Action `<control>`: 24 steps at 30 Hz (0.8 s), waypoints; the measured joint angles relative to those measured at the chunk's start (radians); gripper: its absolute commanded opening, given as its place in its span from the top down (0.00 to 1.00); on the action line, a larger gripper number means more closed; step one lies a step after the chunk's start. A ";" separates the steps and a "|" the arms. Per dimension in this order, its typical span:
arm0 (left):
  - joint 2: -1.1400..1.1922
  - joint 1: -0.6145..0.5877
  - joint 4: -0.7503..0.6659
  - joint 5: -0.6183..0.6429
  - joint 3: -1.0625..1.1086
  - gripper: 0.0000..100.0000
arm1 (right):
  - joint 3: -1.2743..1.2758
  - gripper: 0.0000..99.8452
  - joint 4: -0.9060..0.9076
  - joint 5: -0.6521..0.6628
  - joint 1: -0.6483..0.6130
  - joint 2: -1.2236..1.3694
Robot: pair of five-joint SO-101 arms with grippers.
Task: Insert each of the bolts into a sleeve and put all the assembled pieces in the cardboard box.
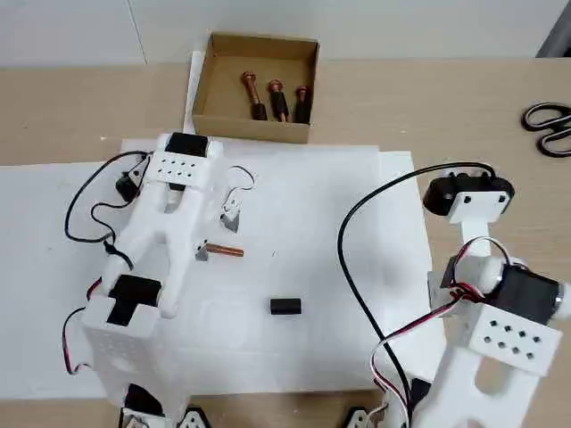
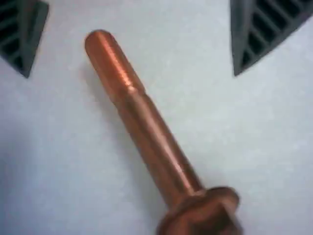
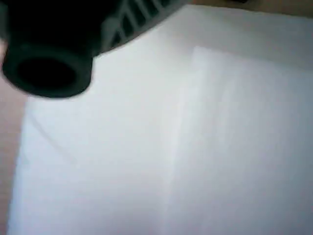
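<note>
Left gripper point(image 2: 141, 41): spread wide and low over the white paper point(image 1: 312, 205). Its two dark ribbed fingers point(image 2: 22, 34) stand either side of the bolt's threaded end, and neither touches it.
Bolt point(image 1: 225, 251): copper-coloured, lying flat on the paper at the tip of the left arm. Its flanged head is toward the arm and its thread points toward the middle of the sheet.
Right gripper point(image 3: 93, 39): pinching a raised sleeve point(image 3: 46, 73), black and hollow, with the open end toward the wrist camera. The sleeve is held up off the paper beside a ribbed finger point(image 3: 129, 19).
Right arm point(image 1: 500, 330): folded up at the right edge of the paper.
Loose sleeve point(image 1: 285, 306): short and black, lying on its side on the paper. It is apart from the bolt and between the two arms.
Cardboard box point(image 1: 250, 130): open-topped, at the far edge of the paper.
Assembled pieces point(image 1: 278, 100): three copper bolts seated in black sleeves, lying side by side inside the box with their heads toward its far wall.
Scissors point(image 1: 546, 127): on the bare table point(image 1: 446, 98) at the far right, well apart from the work.
</note>
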 measured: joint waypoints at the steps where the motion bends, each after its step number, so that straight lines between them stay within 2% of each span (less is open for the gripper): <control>1: 0.000 0.000 -0.008 0.000 0.000 0.75 | 0.000 1.00 0.000 0.000 0.000 0.000; 7: 0.009 -0.031 -0.071 0.000 0.000 0.75 | 0.000 1.00 0.000 0.000 0.000 0.000; 14: 0.124 -0.063 -0.083 0.000 -0.006 0.75 | 0.000 1.00 0.000 0.000 0.000 0.000; 24: 0.138 -0.069 -0.078 0.000 -0.015 0.76 | 0.000 1.00 0.000 0.000 0.000 0.000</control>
